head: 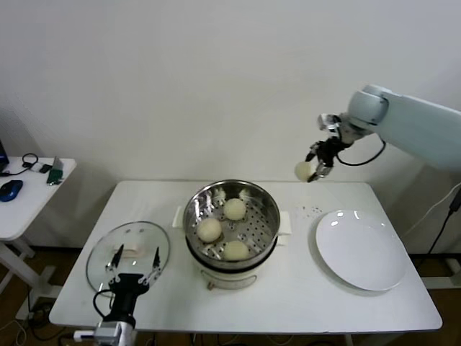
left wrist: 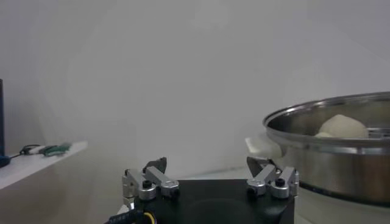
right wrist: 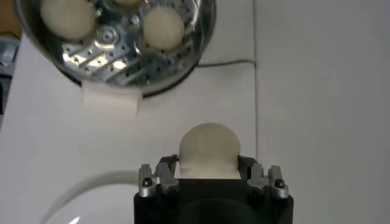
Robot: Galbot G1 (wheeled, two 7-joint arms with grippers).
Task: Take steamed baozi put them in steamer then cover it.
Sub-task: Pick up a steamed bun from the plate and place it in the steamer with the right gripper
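head view: i see the steamer (head: 231, 225) mid table, shiny steel pot with a perforated tray, three cream-white steamed baozi (head: 234, 209) sitting on the tray. fourth baozi (head: 304, 171) is up in the air behind the table's far edge, between steamer and white plate (head: 360, 249), pinched in my right gripper (head: 315, 166), jaws closed on it. the cover (head: 128, 253), clear glass lid with metal rim and white handle, lies flat on the table left of the steamer. my left gripper (head: 132, 264) sits low at the near edge over the lid's near rim, fingers spread wide, holding nothing

left wrist view: left gripper (left wrist: 210, 180) fingers wide apart, nothing between them. steamer (left wrist: 332, 146) rim off to the side, one bun (left wrist: 341, 126) showing above the rim

right wrist view: right gripper (right wrist: 209, 171) clamped on the smooth round baozi (right wrist: 209, 148), finger pads on both its sides. steamer (right wrist: 116, 39) farther off below on the table with buns (right wrist: 161, 27) on the holed tray, plate (right wrist: 91, 198) edge near the gripper body
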